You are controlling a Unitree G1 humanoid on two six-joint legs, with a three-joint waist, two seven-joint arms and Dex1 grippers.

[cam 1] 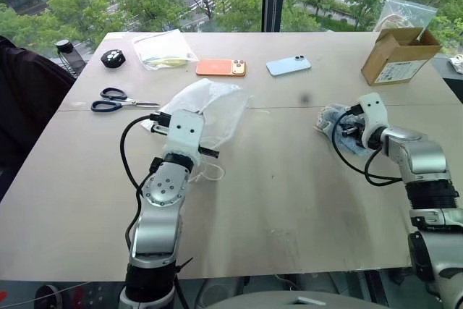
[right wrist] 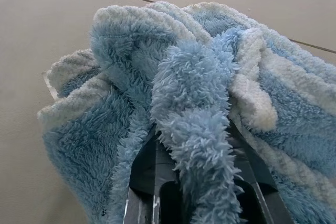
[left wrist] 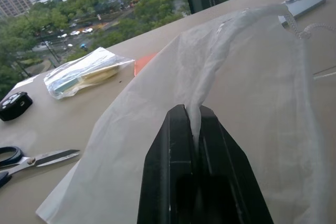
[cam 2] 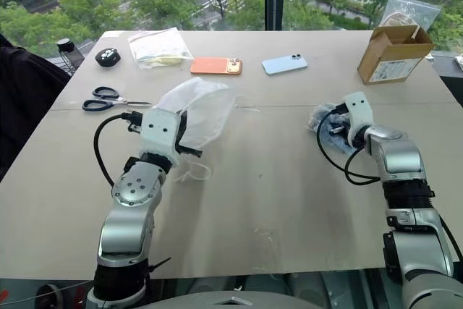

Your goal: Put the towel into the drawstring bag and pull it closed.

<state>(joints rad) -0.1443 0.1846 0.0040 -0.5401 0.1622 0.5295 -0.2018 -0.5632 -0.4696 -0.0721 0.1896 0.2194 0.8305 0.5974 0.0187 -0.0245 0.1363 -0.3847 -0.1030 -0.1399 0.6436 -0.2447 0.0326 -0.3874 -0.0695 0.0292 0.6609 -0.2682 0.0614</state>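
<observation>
Nearest on the robot's left, the left gripper has its two black fingers pinched tight on a gathered fold of the thin white semi-sheer drawstring bag, holding the fabric up off the tan tabletop so that it drapes away from the fingers. A thin white cord loop trails on the table just beside that wrist. Over on the right, the right gripper is down on the small light-blue fluffy terry towel, fingers closed in around a thick ridge of pile; the towel sits bunched on the table, well apart from the bag. Further back on the left lie black-handled scissors. Beyond them, along the far edge: a small round black object, a clear plastic bag with yellowish contents, an orange phone, a pale blue phone, and an open cardboard box at the far right.
</observation>
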